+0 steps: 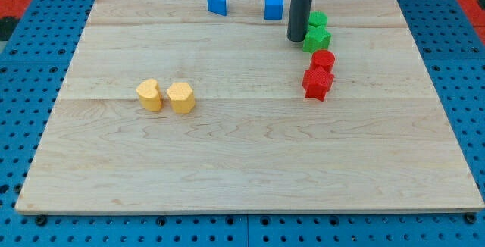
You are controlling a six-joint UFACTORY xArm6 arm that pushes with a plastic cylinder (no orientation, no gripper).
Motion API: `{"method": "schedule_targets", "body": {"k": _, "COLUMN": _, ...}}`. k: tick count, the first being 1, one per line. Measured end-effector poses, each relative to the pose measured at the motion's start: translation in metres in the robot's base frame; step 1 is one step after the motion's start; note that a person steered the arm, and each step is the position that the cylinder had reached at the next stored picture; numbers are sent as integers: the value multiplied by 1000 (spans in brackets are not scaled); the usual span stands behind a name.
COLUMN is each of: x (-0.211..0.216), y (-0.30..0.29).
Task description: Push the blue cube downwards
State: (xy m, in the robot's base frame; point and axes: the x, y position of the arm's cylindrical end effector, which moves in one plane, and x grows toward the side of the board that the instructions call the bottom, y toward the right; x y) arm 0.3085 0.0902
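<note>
While my tip rests on board, blue cube sits just up-left; no fingers fitted.

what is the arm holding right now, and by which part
Nothing is held. My tip rests on the board, just right of and below the blue cube, beside the green blocks.

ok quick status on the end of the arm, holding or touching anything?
No hand, just a rod: my tip holds nothing; it sits right of the blue cube, close beside the green blocks; contact cannot be told.
</note>
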Motion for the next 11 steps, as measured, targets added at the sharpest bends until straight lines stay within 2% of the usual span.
{"method": "schedule_targets", "body": {"k": 2, "x": 13, "y": 8}}
{"method": "schedule_targets", "body": {"k": 4, "x": 11, "y": -45}}
{"method": "schedule_targets", "body": {"k": 7, "x": -94, "y": 6}}
{"method": "schedule_targets", "body": {"k": 8, "x": -115, "y": 10}}
{"method": "schedule_targets", "body": {"k": 9, "x": -108, "y": -47}}
{"method": "schedule_targets", "body": {"k": 10, "x": -73, "y": -117}}
{"method": "schedule_targets", "body": {"k": 11, "x": -62, "y": -122}}
